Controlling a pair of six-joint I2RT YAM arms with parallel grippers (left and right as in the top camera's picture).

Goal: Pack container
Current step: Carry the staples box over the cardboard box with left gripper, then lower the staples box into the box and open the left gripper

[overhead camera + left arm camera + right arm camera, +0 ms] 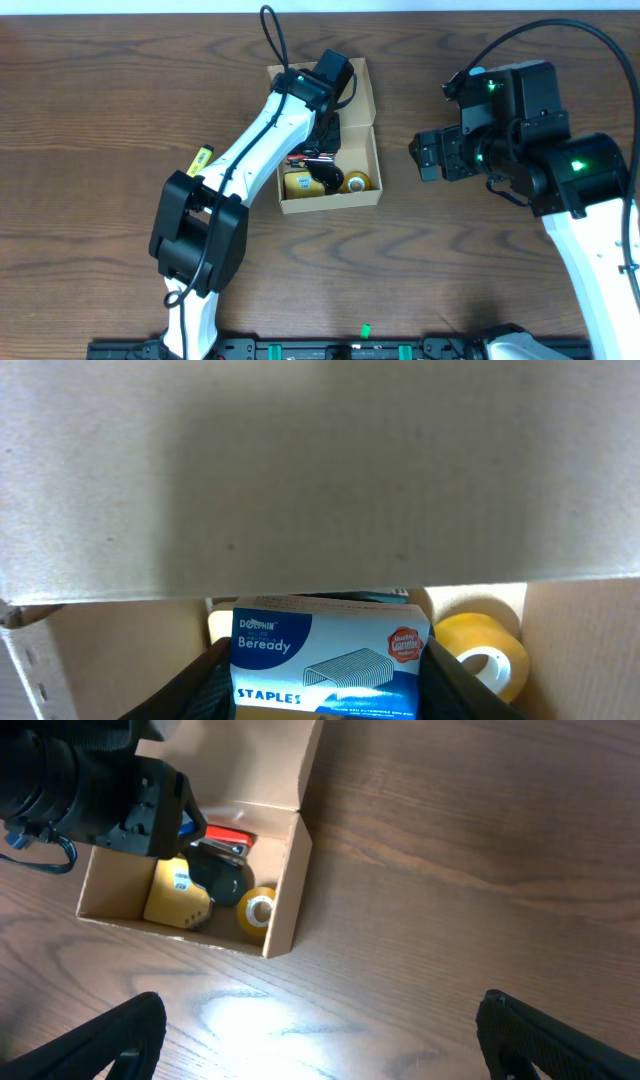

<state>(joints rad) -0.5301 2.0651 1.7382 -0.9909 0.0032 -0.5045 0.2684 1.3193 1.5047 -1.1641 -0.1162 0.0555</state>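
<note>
The tan cardboard container (373,160) lies open at the table's middle with its flap lid (362,92) folded back; it also shows in the right wrist view (284,895). Inside are a yellow tape roll (358,182), a yellow box (298,184) and a red item (228,840). My left gripper (322,135) is down inside the container, shut on a blue and white staples box (330,660), with the tape roll (485,648) to its right. My right gripper (320,1040) is open and empty above bare table to the container's right.
A yellow and black marker (200,158) lies on the table left of the left arm. The cardboard flap (320,470) fills the upper part of the left wrist view. The wooden table (100,120) stretches left and right.
</note>
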